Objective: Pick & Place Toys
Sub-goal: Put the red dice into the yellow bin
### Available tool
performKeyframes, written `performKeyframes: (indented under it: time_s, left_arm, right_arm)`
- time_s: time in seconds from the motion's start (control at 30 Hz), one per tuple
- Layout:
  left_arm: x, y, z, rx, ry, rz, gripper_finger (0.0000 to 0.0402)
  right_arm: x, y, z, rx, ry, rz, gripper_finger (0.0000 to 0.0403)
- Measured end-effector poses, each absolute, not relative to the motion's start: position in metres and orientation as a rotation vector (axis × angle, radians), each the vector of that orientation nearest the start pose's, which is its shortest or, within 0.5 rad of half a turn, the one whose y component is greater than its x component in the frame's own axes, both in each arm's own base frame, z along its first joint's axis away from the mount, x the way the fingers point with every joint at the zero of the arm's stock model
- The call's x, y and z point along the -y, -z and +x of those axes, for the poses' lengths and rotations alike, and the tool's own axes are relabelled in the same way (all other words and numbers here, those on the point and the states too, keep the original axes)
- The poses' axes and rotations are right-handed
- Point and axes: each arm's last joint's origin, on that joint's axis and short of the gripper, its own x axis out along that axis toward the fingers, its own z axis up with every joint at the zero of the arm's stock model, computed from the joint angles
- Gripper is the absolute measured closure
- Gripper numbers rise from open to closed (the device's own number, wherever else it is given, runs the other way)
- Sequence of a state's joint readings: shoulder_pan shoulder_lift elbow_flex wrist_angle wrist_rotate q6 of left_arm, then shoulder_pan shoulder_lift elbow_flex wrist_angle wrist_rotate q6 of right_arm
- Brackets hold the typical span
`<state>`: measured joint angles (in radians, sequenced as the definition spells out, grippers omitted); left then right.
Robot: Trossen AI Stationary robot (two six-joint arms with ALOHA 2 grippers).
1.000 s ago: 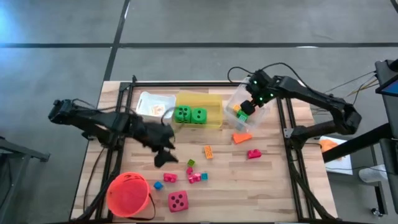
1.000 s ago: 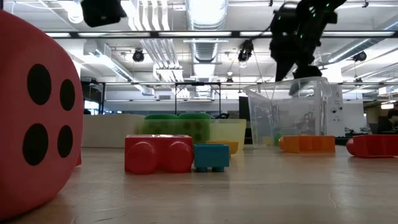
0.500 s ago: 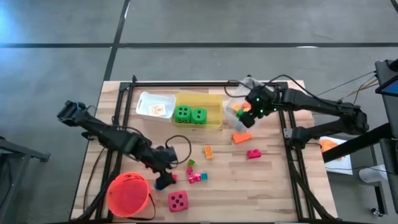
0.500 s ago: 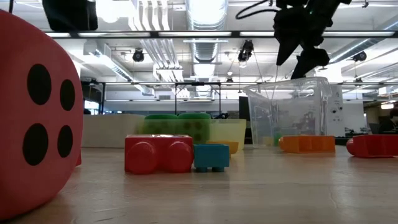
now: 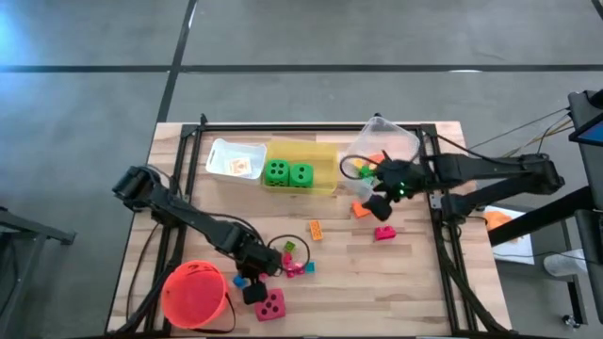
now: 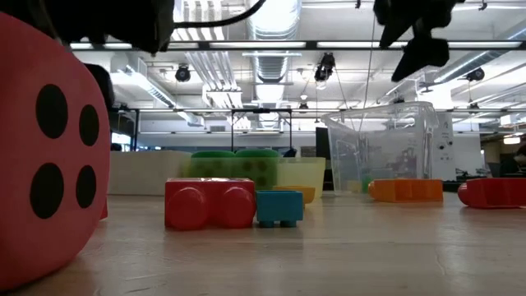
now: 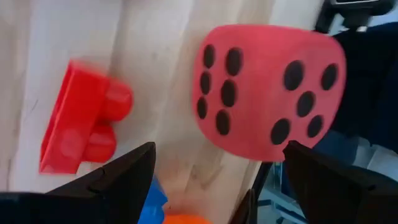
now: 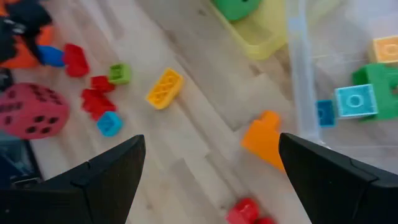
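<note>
The pink-red die [image 5: 270, 303] [image 7: 267, 93] rests on one face near the table's front edge, beside the orange-red bucket [image 5: 194, 294]. My left gripper [image 5: 252, 284] [image 7: 217, 186] hovers open just left of it and above it, slanting down; a red brick [image 7: 81, 118] lies nearby. My right gripper [image 5: 377, 201] [image 8: 211, 186] hangs open above the orange wedge [image 5: 364, 209] [image 8: 264, 140], next to the clear bin [image 5: 384, 151]. Two green dice [image 5: 287, 173] sit in the yellow bin [image 5: 322, 155]. Small blocks [image 5: 297, 262] and a yellow brick [image 8: 165, 87] lie loose on the wood.
A white bin [image 5: 234, 160] with a picture card stands at the far left. The clear bin holds several blocks [image 8: 364, 93]. A red brick [image 5: 383, 233] lies right of centre. Black frame rails [image 5: 174, 226] run along both table sides. Bare wood lies at the near right.
My left gripper has swung down and toward the near edge, tipping steeply downward, and now hangs by the pink-red die. My right gripper has swung away from above the clear bin toward the near edge, to above the orange wedge. Both stay open.
</note>
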<state>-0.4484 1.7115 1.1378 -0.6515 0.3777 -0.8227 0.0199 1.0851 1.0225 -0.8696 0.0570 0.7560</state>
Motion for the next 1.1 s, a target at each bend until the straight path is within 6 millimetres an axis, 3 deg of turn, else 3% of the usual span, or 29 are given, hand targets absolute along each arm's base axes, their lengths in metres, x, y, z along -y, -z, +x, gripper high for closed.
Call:
performKeyframes:
  time_s: [0.2, 0.4, 1.1]
  left_arm:
    - [0.156, -0.198, 0.299, -1.357, 0.279, -0.579, 0.0060]
    - [0.157, -0.193, 0.301, -1.376, 0.325, -0.581, 0.0060]
    - [0.169, -0.155, 0.321, -1.368, 0.488, -0.551, 0.0060]
  right_arm:
    - [-0.027, -0.311, 0.196, -0.827, 0.329, 0.696, 0.0039]
    - [-0.042, -0.310, 0.195, -0.831, 0.326, 0.704, 0.0039]
    - [-0.045, -0.312, 0.197, -0.790, 0.346, 0.723, 0.0039]
